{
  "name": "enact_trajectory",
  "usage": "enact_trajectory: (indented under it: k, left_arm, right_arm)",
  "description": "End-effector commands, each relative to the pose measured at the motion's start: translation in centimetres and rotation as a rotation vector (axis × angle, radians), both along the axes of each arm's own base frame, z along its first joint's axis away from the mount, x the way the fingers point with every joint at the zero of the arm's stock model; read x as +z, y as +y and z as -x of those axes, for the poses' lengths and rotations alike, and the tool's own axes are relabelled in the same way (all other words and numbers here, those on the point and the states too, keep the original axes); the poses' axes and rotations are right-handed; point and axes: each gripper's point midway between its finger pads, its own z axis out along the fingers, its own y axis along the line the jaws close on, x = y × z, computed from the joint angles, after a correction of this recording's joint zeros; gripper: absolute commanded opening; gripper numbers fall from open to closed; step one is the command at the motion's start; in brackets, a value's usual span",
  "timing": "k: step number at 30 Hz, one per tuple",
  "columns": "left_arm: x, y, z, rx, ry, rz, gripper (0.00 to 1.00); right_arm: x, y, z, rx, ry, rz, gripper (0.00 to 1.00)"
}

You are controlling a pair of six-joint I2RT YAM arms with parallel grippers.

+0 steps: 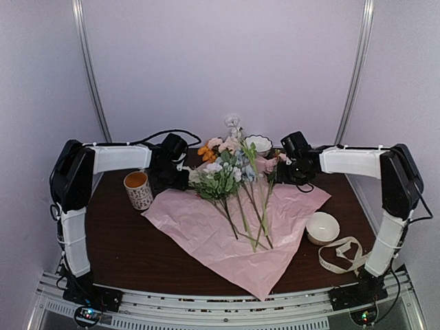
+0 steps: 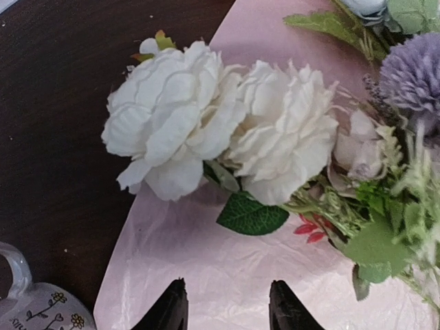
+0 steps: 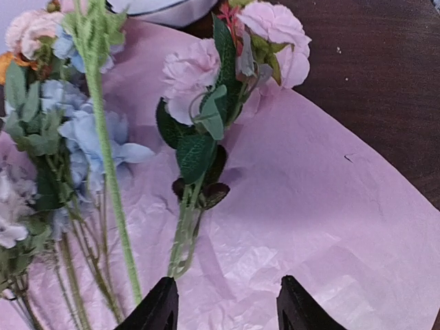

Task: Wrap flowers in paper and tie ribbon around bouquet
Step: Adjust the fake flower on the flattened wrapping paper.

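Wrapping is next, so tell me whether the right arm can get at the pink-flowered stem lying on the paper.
Probably yes. The right gripper hangs just short of that pink-flowered stem, its fingers apart, and only bare paper lies between them. The neighbouring green stem runs close beside it.

no readable text — marks on the mug too blurred.

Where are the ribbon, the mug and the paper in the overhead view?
ribbon (image 1: 330,249), top view, on its left loop.
mug (image 1: 139,197), top view, on its patterned side.
paper (image 1: 199,230), top view, on a bare pink stretch.
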Motion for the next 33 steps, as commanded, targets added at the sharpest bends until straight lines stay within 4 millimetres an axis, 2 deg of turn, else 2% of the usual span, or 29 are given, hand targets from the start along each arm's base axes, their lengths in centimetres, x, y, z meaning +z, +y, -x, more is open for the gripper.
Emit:
enact_trajectory:
  k: [1, 5, 11, 14, 20, 26, 30, 33]
  left_arm:
    - [-0.8, 0.1, -1.5, -0.009, 0.016, -0.033, 0.43]
    - [-2.1, -0.2, -3.0, -0.025, 0.011, -0.042, 0.43]
    - [-4.2, -2.8, -4.0, -0.089, 0.025, 0.044, 0.43]
    - [-4.2, -3.6, -4.6, -0.112, 0.011, 0.065, 0.43]
    - [-2.7, -6.4, -6.0, -0.198, -0.065, 0.137, 0.43]
    - [-2.2, -8.5, -6.3, -0.255, -0.076, 0.193, 0.43]
    - [-1.8, -9.5, -5.9, -0.283, -0.083, 0.206, 0.43]
    - [-1.4, -8.8, -6.1, -0.245, -0.084, 0.195, 0.43]
  right_arm:
    - [-3.7, -1.3, -0.9, 0.015, 0.136, 0.164, 0.49]
    - [-6.0, 0.0, -1.9, 0.078, 0.230, 0.201, 0.41]
    - [-7.9, 3.2, -2.5, 0.169, 0.298, 0.137, 0.41]
    - [-8.8, 5.3, -2.6, 0.225, 0.329, 0.087, 0.41]
    - [-8.6, 8.7, -3.4, 0.303, 0.323, 0.013, 0.41]
    - [-7.2, 10.7, -4.0, 0.344, 0.273, -0.027, 0.41]
    - [-6.8, 10.5, -3.9, 0.337, 0.269, -0.003, 0.41]
    - [-6.2, 9.5, -3.4, 0.321, 0.268, 0.026, 0.41]
